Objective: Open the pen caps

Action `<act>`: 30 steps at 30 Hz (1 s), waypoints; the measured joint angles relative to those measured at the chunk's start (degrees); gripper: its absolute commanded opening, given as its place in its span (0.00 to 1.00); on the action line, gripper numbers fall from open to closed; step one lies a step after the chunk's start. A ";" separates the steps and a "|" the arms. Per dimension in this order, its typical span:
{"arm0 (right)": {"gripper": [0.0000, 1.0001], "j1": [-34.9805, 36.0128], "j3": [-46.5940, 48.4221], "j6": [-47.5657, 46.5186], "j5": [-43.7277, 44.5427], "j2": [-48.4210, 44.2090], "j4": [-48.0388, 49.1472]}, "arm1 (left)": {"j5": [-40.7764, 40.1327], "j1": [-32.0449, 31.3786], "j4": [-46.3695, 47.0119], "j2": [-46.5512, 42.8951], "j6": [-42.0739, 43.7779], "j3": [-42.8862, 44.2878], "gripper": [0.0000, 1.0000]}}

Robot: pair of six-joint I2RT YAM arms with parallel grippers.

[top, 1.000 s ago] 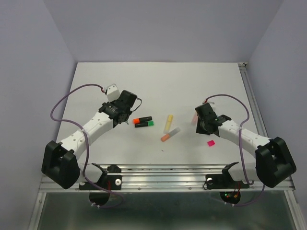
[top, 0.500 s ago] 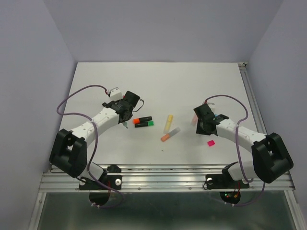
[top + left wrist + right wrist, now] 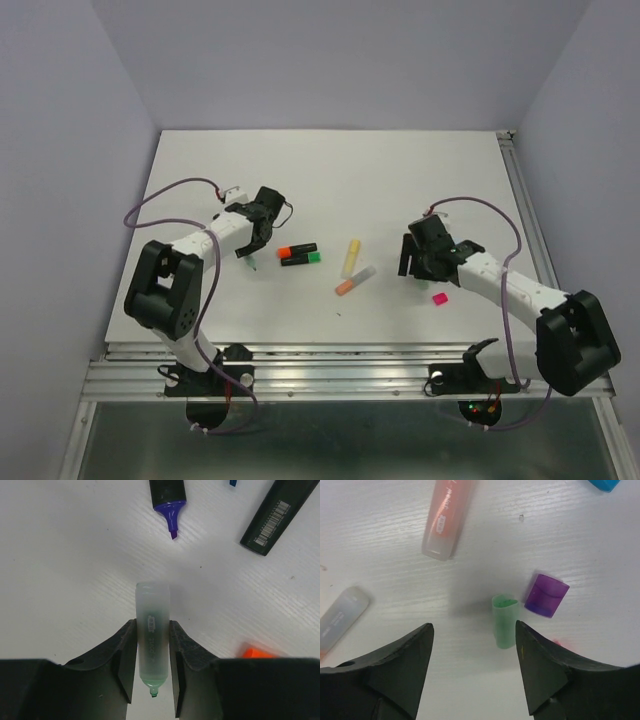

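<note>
Handling est.: light, stiff, slick plastic, apt to skid/roll; pinch w/ sides, brace barrel. 
Left of top view: left jaws clamped on mint pen (image 3: pixel 152 640), nib bare. 
Centre: orange cap (image 3: pixel 284 250) looks unpulled. 
Right: right jaws apart over loose green cap (image 3: pixel 504 621), purple cap (image 3: pixel 547 595) just beside, on bench (image 3: pixel 330 170). 
No containers in view.

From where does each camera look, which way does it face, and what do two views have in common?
Top external: above and behind the robot, looking down on the table; the left tool and right tool show.
Left wrist: on that wrist, looking down along its fingers, which clamp a pale green pen.
Right wrist: on that wrist, looking down between open fingers at a green cap and a purple cap.
Shared: top and left wrist both show the pale green pen.
</note>
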 measured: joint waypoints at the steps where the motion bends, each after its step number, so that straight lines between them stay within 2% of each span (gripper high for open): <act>1: 0.78 0.02 0.00 -0.13 -0.96 -1.57 -0.11 | 0.00 0.31 0.09 0.52 0.31 0.42 0.00; 5: 1.00 0.02 0.00 -0.94 -4.39 -9.60 0.09 | -0.52 1.64 1.46 3.89 1.70 4.07 0.04; 11: 1.00 0.00 0.09 -1.84 -9.07 -19.12 0.17 | -1.18 3.32 3.08 8.24 3.69 7.61 0.07; 17: 1.00 0.00 0.72 -2.21 -10.25 -23.80 -1.51 | -0.72 4.72 3.93 11.43 5.31 8.17 0.31; 21: 1.00 0.02 1.14 -2.27 -10.23 -24.85 -2.47 | 0.26 4.98 4.31 11.63 6.23 8.17 0.53; 24: 1.00 0.00 1.18 -2.32 -10.23 -25.07 -3.30 | 1.25 4.98 4.79 11.63 6.80 8.17 0.59; 30: 1.00 0.02 1.18 -2.32 -10.21 -25.22 -4.22 | 3.74 4.98 5.40 10.47 7.28 8.11 0.64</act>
